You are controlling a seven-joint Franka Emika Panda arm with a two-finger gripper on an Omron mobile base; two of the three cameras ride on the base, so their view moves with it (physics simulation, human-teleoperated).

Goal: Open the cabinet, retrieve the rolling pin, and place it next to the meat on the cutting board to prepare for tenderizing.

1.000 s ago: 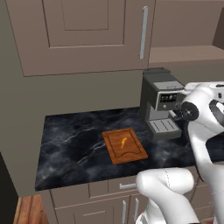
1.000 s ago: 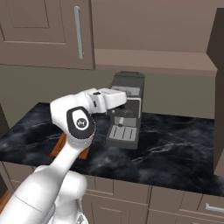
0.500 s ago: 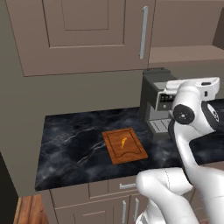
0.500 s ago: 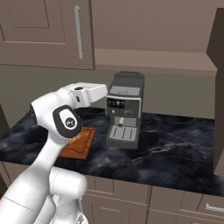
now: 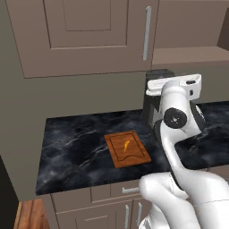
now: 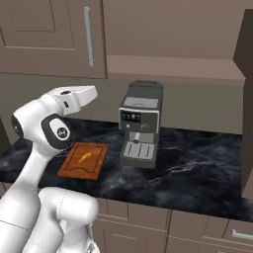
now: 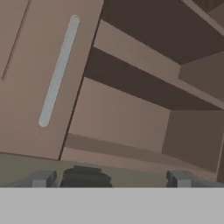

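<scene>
Jaws are sitting wide apart, probably lining up on the cabinet [image 7: 39,87] handle [image 7: 58,72] up-left of them.

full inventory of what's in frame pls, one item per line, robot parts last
cabinet: 1, taupe, on the wall above the counter, door shut
cabinet handle: 1, silver vertical bar, on the door's right edge
open shelf: 1, brown, right of the cabinet, above the coffee machine
counter: 1, black marbled, under the cabinet
cutting board: 1, reddish-brown, flat near the counter's middle
meat: 1, small orange-yellow strip, on the board
coffee machine: 1, dark grey and silver, on the counter right of the board
base cabinets: taupe, below the counter, short silver handles
arm: 1, white with dark joints, raised over the counter
hand: 1, open and holding nothing, pointed up at the cabinet door and shelf
</scene>
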